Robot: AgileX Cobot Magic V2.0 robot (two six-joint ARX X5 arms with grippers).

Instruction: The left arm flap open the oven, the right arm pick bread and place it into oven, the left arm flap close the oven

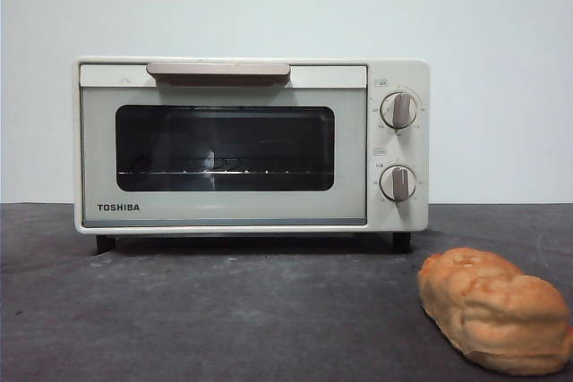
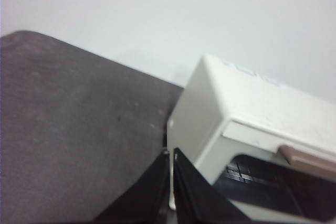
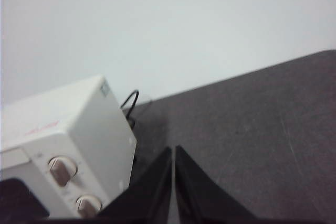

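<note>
- Cream-white boxy TOSHIBA toaster oven (image 1: 251, 145) stands mid-desk, door closed; dark glass window, beige bar handle (image 1: 218, 70), two round knobs on its right side.
- Golden-orange lumpy oblong bread loaf (image 1: 495, 309) lies on dark grey desk (image 1: 224, 310), near the front, right of oven, apart from it.
- Left hand (image 2: 172, 153): jaws pressed together, empty, in front of oven, off toward its left.
- Right hand (image 3: 173, 150): jaws together, empty, beside oven's knob end.

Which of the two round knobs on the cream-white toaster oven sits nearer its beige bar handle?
The upper round knob. It sits closer to the top edge of the cream-white toaster oven, nearer the beige bar handle, whereas the lower round knob sits directly beneath it.
</note>
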